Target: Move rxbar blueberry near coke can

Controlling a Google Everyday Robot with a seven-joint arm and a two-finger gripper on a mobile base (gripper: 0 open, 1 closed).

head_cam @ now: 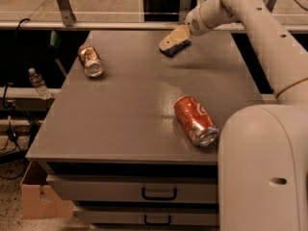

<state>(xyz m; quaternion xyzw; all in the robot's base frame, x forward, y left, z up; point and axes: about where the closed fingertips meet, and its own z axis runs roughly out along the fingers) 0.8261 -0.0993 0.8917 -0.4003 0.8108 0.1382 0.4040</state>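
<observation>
The rxbar blueberry (pixel 179 47) is a small dark navy wrapper lying flat at the far middle of the grey table (pixel 130 105). My gripper (pixel 171 41) is right over the bar's left end and hides part of it. The arm reaches in from the upper right. The coke can (pixel 195 120) is red-orange with white script and lies on its side near the table's front right, its silver end toward the front. It is well apart from the bar and the gripper.
A brown-gold can (pixel 90 60) lies on its side at the far left of the table. The table's drawers (pixel 159 193) face front. A water bottle (pixel 37 83) and a cardboard box (pixel 39 196) are off the left side. My own body (pixel 264 167) fills the lower right.
</observation>
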